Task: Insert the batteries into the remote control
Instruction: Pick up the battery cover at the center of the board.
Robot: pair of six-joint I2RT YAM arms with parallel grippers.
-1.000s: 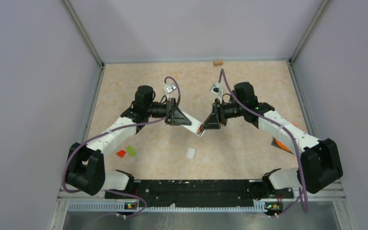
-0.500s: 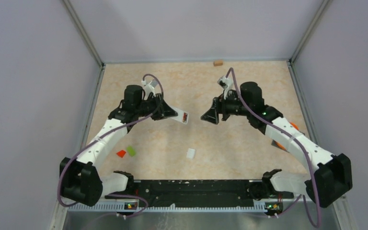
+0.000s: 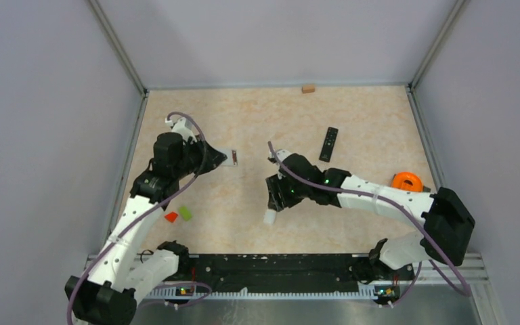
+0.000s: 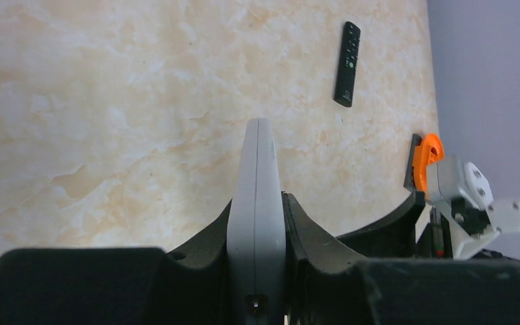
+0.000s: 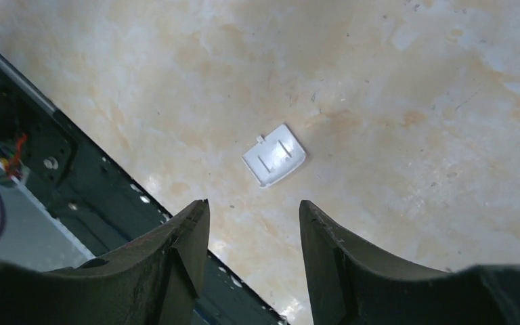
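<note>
My left gripper (image 3: 211, 157) is shut on a white remote (image 3: 227, 158) and holds it out to the right, left of centre. A small red-and-dark battery (image 3: 234, 160) shows in its open end. In the left wrist view the remote (image 4: 256, 183) stands edge-on, clamped between the fingers of the left gripper (image 4: 260, 200). My right gripper (image 3: 275, 200) is open and empty, just above a small white battery cover (image 3: 269, 217) lying on the table. In the right wrist view the cover (image 5: 274, 154) lies ahead of the spread right gripper (image 5: 254, 206). No loose batteries show.
A black remote (image 3: 329, 143) lies at the right of centre, also in the left wrist view (image 4: 347, 64). An orange round object (image 3: 406, 181) sits by the right arm. Flat red (image 3: 170, 217) and green (image 3: 186, 212) blocks lie at the left. A wooden block (image 3: 307, 88) is at the back wall.
The two grippers have parted. My left arm drew back to the left with the white remote. My right arm swung forward and down over the white cover, uncovering the black remote.
</note>
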